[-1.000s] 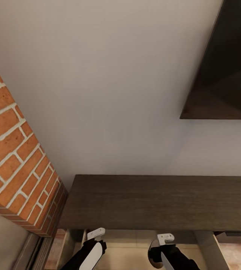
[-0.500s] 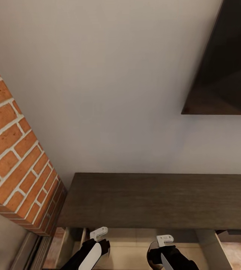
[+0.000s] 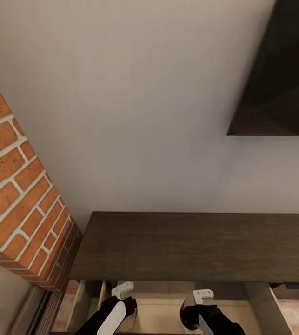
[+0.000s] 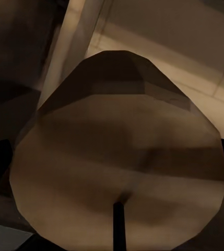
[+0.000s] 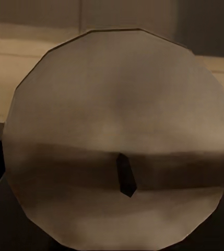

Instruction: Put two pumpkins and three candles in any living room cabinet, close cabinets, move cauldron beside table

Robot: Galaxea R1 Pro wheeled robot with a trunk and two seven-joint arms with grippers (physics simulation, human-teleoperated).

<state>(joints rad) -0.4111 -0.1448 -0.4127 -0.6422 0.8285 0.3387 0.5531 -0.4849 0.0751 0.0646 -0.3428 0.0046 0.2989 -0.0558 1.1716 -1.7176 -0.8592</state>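
Candles fill both wrist views: left claw (image 3: 121, 311) grips one candle (image 4: 119, 157), right claw (image 3: 196, 312) seemingly another (image 5: 119, 138), above the cabinet (image 3: 191, 246)'s open drawer (image 3: 258, 302); next, lower and release.

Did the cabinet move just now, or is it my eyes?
No. The cabinet still butts against the brick column and the wall; the whole picture drifted, so the camera moved.

A plain pale wall (image 3: 144, 102) meets a red brick column (image 3: 14, 186); a dark screen (image 3: 284, 79) hangs on it.
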